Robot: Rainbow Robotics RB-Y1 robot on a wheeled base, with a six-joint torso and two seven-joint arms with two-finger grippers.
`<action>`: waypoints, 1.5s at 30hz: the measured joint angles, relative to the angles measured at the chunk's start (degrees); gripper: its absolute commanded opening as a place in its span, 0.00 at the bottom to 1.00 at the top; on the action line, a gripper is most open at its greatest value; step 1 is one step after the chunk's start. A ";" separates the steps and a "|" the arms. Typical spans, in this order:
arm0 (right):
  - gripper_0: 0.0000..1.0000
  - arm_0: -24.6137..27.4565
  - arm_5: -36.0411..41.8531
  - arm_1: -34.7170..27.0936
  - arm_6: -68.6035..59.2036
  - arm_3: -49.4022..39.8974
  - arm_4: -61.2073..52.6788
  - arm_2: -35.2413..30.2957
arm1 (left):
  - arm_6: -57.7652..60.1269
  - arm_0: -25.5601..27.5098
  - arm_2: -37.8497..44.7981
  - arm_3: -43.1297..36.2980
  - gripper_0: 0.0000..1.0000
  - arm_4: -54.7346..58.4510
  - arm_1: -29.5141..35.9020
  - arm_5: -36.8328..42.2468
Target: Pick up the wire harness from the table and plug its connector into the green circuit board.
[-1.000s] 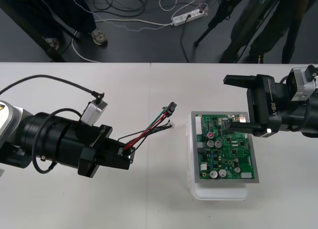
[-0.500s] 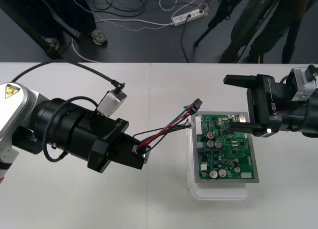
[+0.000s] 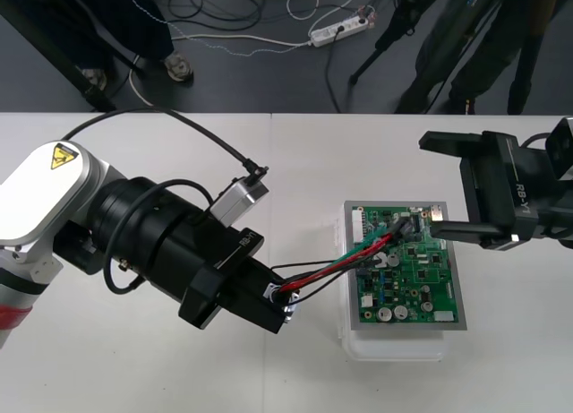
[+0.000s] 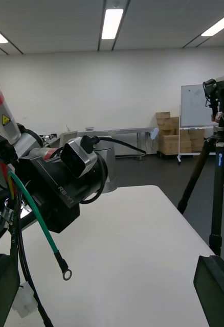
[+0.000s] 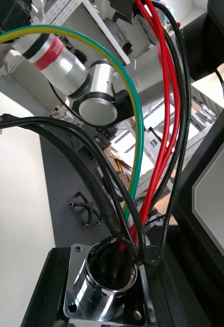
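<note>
Table (image 3: 134, 377) carries the board. Left gripper (image 3: 283, 302) just left of board (image 3: 421, 283), clenched on harness (image 3: 336, 268) at socket (image 5: 101, 286). Right gripper (image 3: 444, 187) by board's far right corner, fingers spread, empty. Wires reach plug (image 3: 400, 227) over board's far part; seated or not, cannot tell.

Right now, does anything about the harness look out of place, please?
Nothing looks damaged. One oddity: the green wire ends in a ring terminal dangling free, attached to nothing, while the left gripper holds the socket and the plug is over the board.
</note>
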 measured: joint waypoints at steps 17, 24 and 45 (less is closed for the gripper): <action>1.00 0.58 0.00 -2.11 -0.01 -0.02 -2.55 0.28 | 3.60 -1.82 -3.95 -0.02 0.00 1.96 0.00 -0.01; 1.00 0.84 0.00 -3.02 -0.01 -0.02 -5.58 1.41 | 4.19 -3.11 -4.05 0.76 0.00 1.93 -0.64 -0.01; 1.00 1.05 0.00 -9.56 -0.01 -0.81 -16.53 10.25 | 6.22 -5.60 -7.51 4.14 0.00 2.79 -2.59 -0.03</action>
